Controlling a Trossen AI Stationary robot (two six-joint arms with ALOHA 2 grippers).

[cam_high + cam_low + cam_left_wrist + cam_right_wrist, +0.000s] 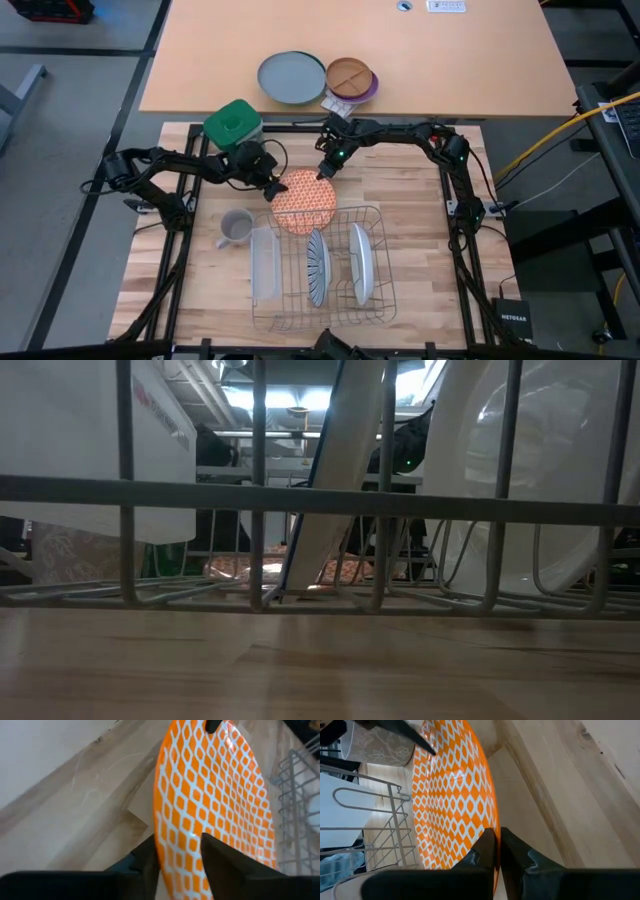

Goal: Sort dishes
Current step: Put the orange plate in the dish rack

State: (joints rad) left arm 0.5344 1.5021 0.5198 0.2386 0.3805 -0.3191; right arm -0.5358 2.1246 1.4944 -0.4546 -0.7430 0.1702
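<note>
Orange plate (303, 200): frame centre, tilted for racking.
Right gripper (325, 172): clenched on its rim.
Left gripper (272, 189): straddles rim; grip unclear.

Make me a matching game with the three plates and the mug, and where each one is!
Things:
1. orange plate
2. striped plate
3. white plate
4. mug

Places:
A. standing on edge in the middle of the rack
B. on the wooden table, left of the rack
C. held at its rim between the left gripper and the right gripper
D. standing on edge at the rack's right side

Pairs: 1-C, 2-A, 3-D, 4-B
</note>
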